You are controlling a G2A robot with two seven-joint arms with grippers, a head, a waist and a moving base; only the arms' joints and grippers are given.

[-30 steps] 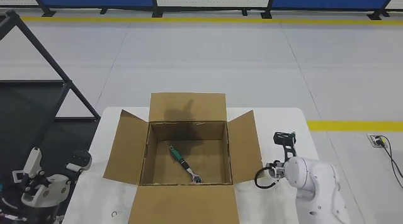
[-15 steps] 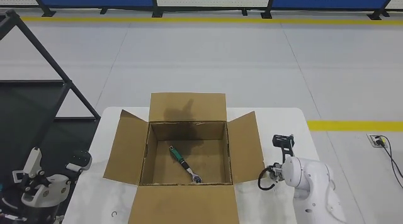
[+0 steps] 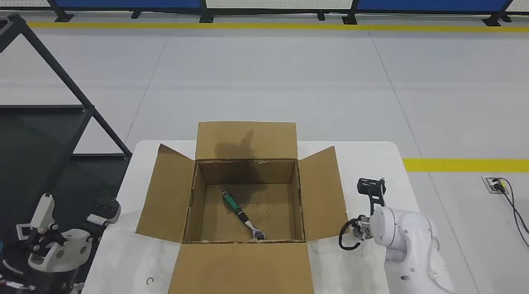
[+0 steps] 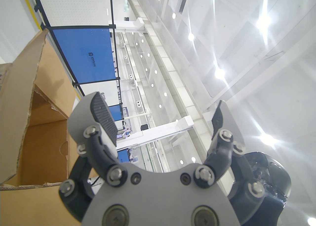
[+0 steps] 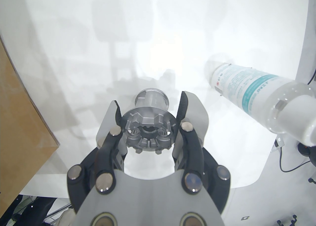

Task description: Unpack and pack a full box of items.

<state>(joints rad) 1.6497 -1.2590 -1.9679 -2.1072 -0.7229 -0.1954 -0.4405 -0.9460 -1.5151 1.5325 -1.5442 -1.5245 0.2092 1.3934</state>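
The box [image 3: 240,139] sits open with a wrench [image 3: 242,214] lying inside it. Right of the box, the right gripper [image 5: 149,104] squeezes a metal part [image 5: 148,123], near a bottle [image 5: 246,88] standing upright. Left of the box, the left gripper [image 4: 159,110] is wide open.

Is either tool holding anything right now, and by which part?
The right tool grips a metal part by the sides of its wide toothed flange. The left tool is open and empty.
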